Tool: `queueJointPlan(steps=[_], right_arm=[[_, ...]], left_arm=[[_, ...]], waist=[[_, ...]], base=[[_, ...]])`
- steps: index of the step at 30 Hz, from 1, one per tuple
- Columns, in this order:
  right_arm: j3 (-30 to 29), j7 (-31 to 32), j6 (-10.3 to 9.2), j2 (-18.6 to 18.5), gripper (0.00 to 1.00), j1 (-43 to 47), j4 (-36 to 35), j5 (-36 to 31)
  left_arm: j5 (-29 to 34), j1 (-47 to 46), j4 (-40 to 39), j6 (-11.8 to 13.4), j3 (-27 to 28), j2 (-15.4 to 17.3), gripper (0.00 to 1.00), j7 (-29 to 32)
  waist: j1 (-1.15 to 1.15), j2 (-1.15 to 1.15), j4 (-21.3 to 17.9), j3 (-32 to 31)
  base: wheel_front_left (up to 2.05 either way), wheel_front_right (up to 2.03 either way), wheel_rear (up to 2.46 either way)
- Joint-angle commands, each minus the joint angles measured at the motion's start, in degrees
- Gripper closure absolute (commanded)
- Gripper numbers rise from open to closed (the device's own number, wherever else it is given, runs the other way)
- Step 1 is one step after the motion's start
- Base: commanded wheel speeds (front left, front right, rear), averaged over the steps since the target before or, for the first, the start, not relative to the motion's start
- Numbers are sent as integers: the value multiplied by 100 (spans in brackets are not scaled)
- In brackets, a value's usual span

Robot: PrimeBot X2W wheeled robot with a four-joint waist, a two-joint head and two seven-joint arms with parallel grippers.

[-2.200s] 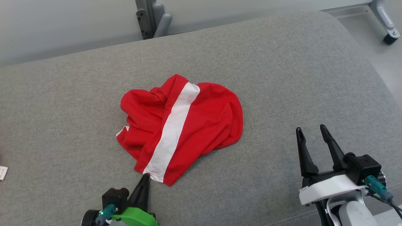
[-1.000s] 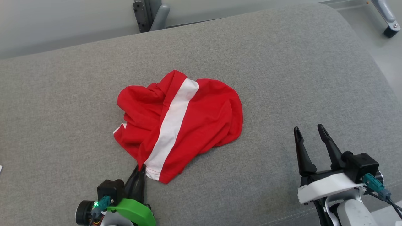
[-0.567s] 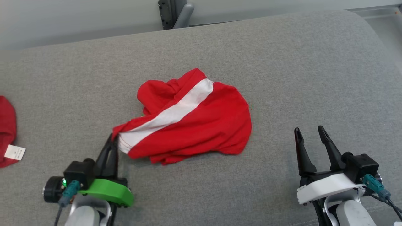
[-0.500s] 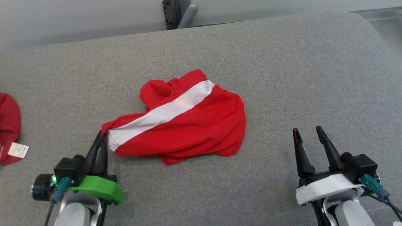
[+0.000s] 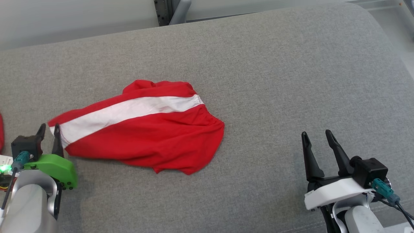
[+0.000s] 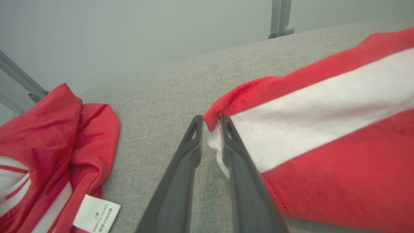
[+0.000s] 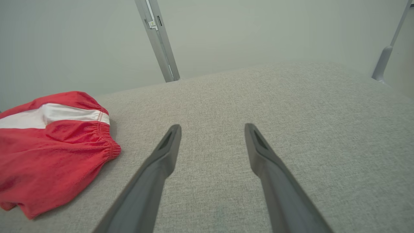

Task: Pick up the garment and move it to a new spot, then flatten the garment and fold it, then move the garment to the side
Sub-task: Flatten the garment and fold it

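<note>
Between left gripper (image 5: 49,128) jaws sits the red shorts (image 5: 145,139) corner, grip unclear; right gripper (image 5: 316,134) gapes well apart

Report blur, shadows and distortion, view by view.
Head view: crisp, even light, thin shadow under the red garment. Left wrist view: left claw fingers soften near the bottom edge. Right wrist view: grey cushion weave sharp, metal post leans.

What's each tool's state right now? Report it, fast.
Left tool: jaws narrowly parted around a corner of the red garment; grip cannot be told.
Right tool: open, holding nothing.
</note>
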Motion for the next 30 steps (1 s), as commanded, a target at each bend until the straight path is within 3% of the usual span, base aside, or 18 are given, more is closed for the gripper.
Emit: queueJointPlan(steps=[1,6,11,17,22,30], right_arm=[[-10,-16,-4,-7,0,-20,10,11],[0,-17,-4,-4,0,-19,23,50],[143,-16,-4,-6,0,-223,112,126],[553,-17,-4,-163,0,-805,972,370],[727,-16,-3,-294,0,-1341,1637,578],[1122,-17,-4,-512,0,-1826,2380,770]], left_arm=[[-4,-110,57,54,24,-3,0,-47],[-140,35,100,205,71,-323,0,-162],[-184,465,-766,206,108,-795,0,-168],[-184,1017,-1559,72,-86,-1273,0,-164],[-229,1328,-1836,-10,-422,-1404,0,-162],[-544,1603,-2031,97,-613,-1433,0,-161]], waist=[[0,56,-14,-18],[0,56,179,-143],[0,56,618,-190],[0,56,1343,-113],[0,56,1909,-42],[0,56,2386,27]], base=[[0,0,0],[0,0,0],[0,0,0],[0,0,0],[0,0,0],[0,0,0]])
